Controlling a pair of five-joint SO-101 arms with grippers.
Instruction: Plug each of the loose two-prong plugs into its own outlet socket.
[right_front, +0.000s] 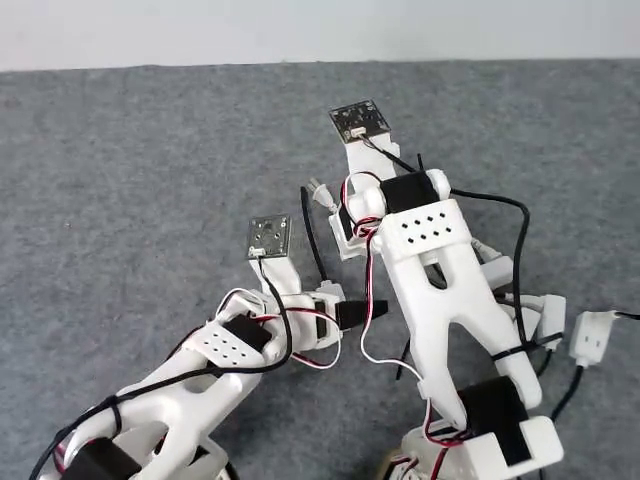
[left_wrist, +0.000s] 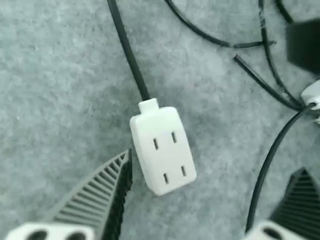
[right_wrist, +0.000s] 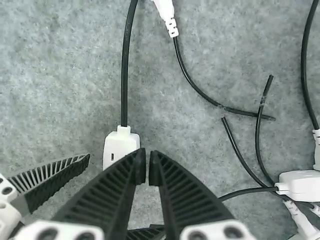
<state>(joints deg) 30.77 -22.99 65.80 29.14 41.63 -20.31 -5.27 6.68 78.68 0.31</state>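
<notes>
A white outlet block (left_wrist: 162, 150) with two pairs of slots lies face up on the grey carpet, its black cord (left_wrist: 127, 50) running away from it. My left gripper (left_wrist: 212, 170) is open and hovers just above it, one ribbed finger (left_wrist: 107, 197) close beside the block. My right gripper (right_wrist: 147, 165) is shut with nothing in it, tips over the same outlet block (right_wrist: 120, 147), which it partly hides. A loose white two-prong plug (right_wrist: 167, 15) lies farther out; in the high view this plug (right_front: 320, 195) sits beside the right arm.
Another white outlet (right_front: 595, 335) on a black cord lies at the right, also seen as the white outlet (right_wrist: 300, 182). Loose black cable ends (right_wrist: 250, 112) cross the carpet between them. The left and far carpet (right_front: 130, 180) is open.
</notes>
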